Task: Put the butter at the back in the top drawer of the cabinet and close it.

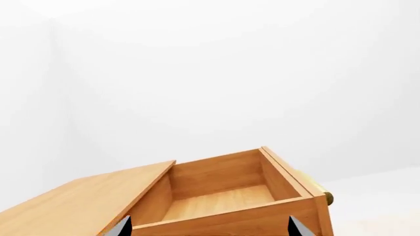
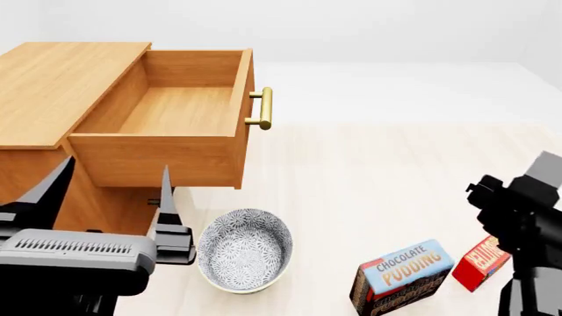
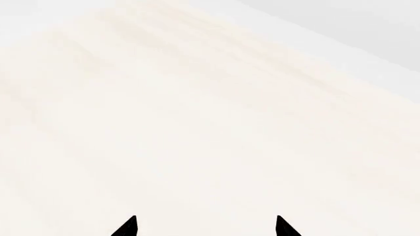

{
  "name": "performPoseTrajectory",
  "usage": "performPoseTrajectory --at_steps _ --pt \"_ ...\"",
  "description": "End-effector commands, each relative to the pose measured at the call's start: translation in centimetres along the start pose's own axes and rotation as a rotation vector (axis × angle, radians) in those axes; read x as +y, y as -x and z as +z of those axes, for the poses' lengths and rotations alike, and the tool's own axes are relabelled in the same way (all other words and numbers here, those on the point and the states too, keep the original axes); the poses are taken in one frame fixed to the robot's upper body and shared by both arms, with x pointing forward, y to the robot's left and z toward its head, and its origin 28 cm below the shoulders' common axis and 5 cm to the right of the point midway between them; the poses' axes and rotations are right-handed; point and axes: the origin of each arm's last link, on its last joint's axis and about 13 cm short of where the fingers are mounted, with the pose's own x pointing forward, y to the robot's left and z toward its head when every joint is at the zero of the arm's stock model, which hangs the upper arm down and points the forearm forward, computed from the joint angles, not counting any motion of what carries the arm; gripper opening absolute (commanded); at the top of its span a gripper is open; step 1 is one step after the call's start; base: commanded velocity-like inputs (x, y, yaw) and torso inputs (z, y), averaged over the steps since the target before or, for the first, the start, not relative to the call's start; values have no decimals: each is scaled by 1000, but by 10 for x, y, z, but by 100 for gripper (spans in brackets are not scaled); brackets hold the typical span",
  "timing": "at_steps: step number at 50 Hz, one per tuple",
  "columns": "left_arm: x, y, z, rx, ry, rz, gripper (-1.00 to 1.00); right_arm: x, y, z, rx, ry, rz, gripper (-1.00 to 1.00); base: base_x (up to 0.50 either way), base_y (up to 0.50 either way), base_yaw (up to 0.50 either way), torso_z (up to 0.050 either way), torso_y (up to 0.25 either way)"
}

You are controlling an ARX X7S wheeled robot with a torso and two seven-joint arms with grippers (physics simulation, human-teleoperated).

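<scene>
Butter (image 2: 480, 263): red-orange carton with white lettering, lying on the pale floor at the lower right of the head view, just beside the Chocolate Pudding box (image 2: 402, 278) and partly behind the dark right arm (image 2: 520, 224). Untouched, well apart from the cabinet (image 2: 54, 85).

Top drawer (image 2: 171, 112): pulled out far, bare wooden interior (nothing seen inside in either the head or left wrist view), brass bar handle (image 2: 262, 108) on its front facing right. Same drawer (image 1: 223, 196) open beneath the left wrist camera, cabinet top beside it.

Left gripper (image 2: 110, 197): spread wide, two dark fingertips pointing up in front of the cabinet just below the drawer, holding nothing. Right gripper (image 3: 204, 227): fingertips wide apart over bare pale floor, holding nothing.

Patterned bowl (image 2: 244, 249): upright on the floor between left gripper and pudding box, near the cabinet's front.
</scene>
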Motion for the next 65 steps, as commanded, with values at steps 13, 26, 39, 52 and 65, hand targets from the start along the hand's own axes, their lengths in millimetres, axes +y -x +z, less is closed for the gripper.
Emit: performPoseTrajectory --at_steps 13,26,39,52,65 --pt "0 1 -1 10 8 -2 100 -3 -1 -2 174 -77 -94 100 0 0 0 0 0" --pt "-2 1 -3 19 13 -12 100 -5 -8 -20 281 -85 -64 100 0 0 0 0 0" --pt "-4 2 -4 26 17 -19 100 -8 -10 -21 290 -96 -66 100 0 0 0 0 0" --pt "-6 1 -6 35 18 -28 100 -4 -8 -25 303 -30 15 100 0 0 0 0 0" --pt "-6 1 -6 40 28 -30 100 0 -1 -26 316 2 77 100 0 0 0 0 0"
